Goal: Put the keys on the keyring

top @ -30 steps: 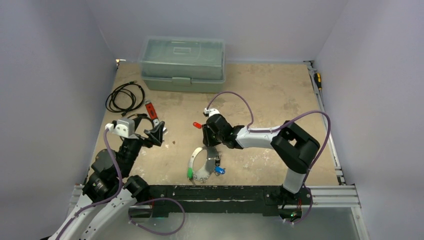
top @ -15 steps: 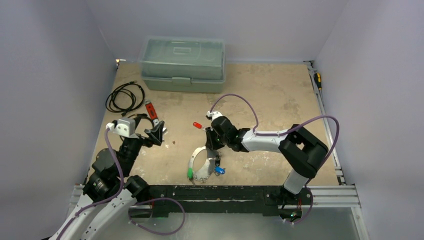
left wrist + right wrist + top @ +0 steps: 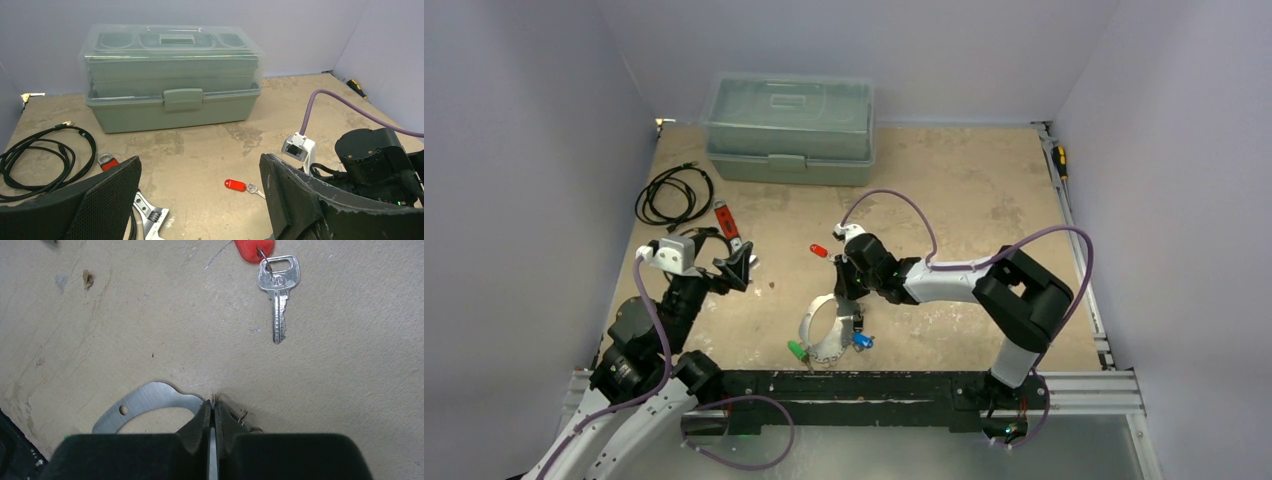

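Observation:
The keyring (image 3: 808, 322) is a flat silvery hoop lying near the table's front edge, with green (image 3: 796, 350), blue (image 3: 862, 341) and black (image 3: 858, 322) keys at it. My right gripper (image 3: 849, 291) is shut on the hoop's far rim; in the right wrist view the pads (image 3: 202, 420) pinch a thin metal edge, and the keyring's band (image 3: 150, 401) curves away to the left. A red-headed key (image 3: 820, 250) lies loose just beyond, with its blade (image 3: 278, 300) on bare table. My left gripper (image 3: 200, 200) stands open and empty at the left, with the red key (image 3: 236, 185) ahead of it.
A grey-green toolbox (image 3: 789, 128) stands at the back. Coiled black cables (image 3: 674, 193) and a red-handled wrench (image 3: 727, 227) lie at the left near my left gripper. A screwdriver (image 3: 1059, 160) rests by the right wall.
My right gripper has closed on the hoop's far rim. The hoop and the green key have shifted slightly left. The left arm has not moved.

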{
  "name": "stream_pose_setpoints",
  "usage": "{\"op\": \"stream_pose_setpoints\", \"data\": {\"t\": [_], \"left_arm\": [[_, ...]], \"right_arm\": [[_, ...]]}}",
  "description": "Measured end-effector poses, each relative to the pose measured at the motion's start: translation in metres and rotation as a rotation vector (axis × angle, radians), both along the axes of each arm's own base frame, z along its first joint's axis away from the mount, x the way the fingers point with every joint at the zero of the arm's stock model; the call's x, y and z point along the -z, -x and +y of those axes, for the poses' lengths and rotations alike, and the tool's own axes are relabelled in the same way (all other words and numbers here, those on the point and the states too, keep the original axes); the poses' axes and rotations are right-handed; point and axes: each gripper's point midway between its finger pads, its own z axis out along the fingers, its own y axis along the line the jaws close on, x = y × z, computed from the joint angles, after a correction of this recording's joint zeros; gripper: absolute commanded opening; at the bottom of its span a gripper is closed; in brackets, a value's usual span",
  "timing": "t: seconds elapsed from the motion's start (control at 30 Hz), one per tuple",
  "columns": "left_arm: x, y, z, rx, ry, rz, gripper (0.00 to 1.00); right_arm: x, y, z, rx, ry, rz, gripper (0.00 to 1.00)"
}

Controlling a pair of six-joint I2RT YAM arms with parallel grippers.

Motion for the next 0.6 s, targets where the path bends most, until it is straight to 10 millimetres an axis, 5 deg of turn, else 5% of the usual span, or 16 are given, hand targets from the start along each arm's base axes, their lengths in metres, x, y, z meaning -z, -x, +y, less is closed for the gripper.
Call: {"op": "stream_pose_setpoints", "data": {"t": [0.4,0.6], "left_arm": [[-0.001,0.001,-0.002,0.014,-0.001,-0.003,0.88],[-0.004,0.007,-0.018,0.110,-0.004,-0.021,0.87]], "right_arm": [[-0.006,0.002,-0.003,-0.066,0.017,-0.045,0.00],[-0.075,0.018,-0.004,-0.208,-0.093,-0.179,0.00]]}}
